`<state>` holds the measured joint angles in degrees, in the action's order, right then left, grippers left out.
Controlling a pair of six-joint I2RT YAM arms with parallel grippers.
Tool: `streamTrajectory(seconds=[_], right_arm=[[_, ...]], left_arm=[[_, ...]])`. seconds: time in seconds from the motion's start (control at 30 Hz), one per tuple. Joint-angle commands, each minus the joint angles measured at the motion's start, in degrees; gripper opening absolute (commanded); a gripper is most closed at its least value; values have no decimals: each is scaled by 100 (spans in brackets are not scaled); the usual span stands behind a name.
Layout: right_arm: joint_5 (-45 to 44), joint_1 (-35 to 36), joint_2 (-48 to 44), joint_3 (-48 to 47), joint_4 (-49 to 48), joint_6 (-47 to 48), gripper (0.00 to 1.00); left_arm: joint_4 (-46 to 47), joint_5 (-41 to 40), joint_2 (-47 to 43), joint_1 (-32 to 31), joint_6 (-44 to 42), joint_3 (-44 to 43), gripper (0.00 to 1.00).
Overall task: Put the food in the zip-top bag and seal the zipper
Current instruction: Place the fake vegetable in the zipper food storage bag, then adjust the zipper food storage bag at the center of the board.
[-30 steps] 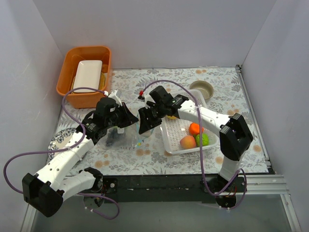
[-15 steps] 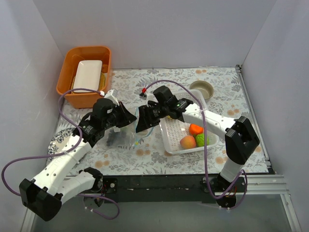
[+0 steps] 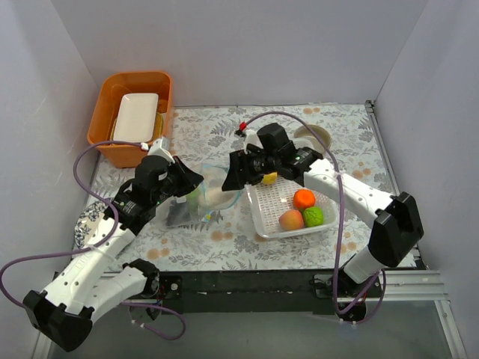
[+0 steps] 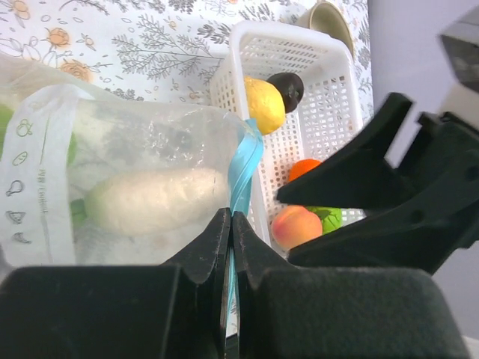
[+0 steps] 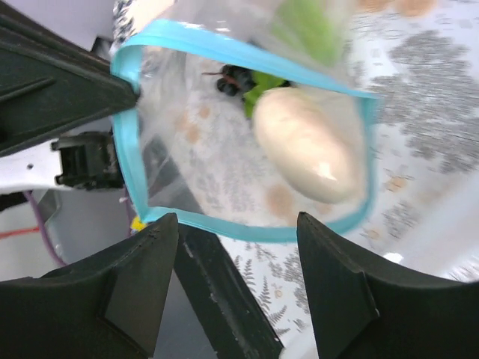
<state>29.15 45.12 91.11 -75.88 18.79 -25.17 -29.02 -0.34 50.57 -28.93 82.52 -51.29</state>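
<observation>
The clear zip-top bag (image 3: 215,196) lies between the arms with its mouth open. My left gripper (image 3: 191,184) is shut on its teal zipper strip (image 4: 244,170). In the right wrist view the white oblong (image 5: 303,146), dark grapes (image 5: 235,78) and green pieces (image 5: 298,30) lie inside the bag. My right gripper (image 3: 236,176) is open and empty just in front of the mouth, and the near teal strip (image 5: 247,230) runs across between its fingertips. The lemon (image 3: 269,178), orange (image 3: 303,199), peach (image 3: 290,219), a green piece (image 3: 313,216) and the plum (image 4: 287,88) sit in the white basket (image 3: 263,217).
An orange bin (image 3: 105,142) holding a white tray stands at the back left. A small bowl (image 3: 314,138) sits behind the basket. A patterned plate (image 3: 88,222) lies at the left edge. Grey walls close in three sides.
My right gripper has risen and opened wider. My left gripper has kept hold of the strip and shifted slightly. The white oblong now shows inside the bag.
</observation>
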Motion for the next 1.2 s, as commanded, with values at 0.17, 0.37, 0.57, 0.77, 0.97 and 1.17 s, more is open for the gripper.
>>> streamTrajectory(seconds=[0.17, 0.37, 0.57, 0.77, 0.97, 1.17], right_arm=[[-682, -988, -901, 766, 495, 118, 70], [-86, -962, -771, 943, 337, 39, 68], [170, -646, -464, 908, -261, -331, 67], [127, -364, -77, 644, -305, -454, 64], [12, -276, 73, 636, -262, -401, 53], [-128, -276, 30, 329, -86, -348, 1]], left_arm=[[-341, -1476, -722, 28, 466, -276, 0], [-711, -1682, -548, 28, 326, -549, 0], [-438, -1373, -574, 19, 379, -224, 0], [-359, -1232, -486, 28, 344, -241, 0], [-263, -1091, -478, 27, 352, -198, 0], [-210, -994, -443, 28, 291, -171, 0]])
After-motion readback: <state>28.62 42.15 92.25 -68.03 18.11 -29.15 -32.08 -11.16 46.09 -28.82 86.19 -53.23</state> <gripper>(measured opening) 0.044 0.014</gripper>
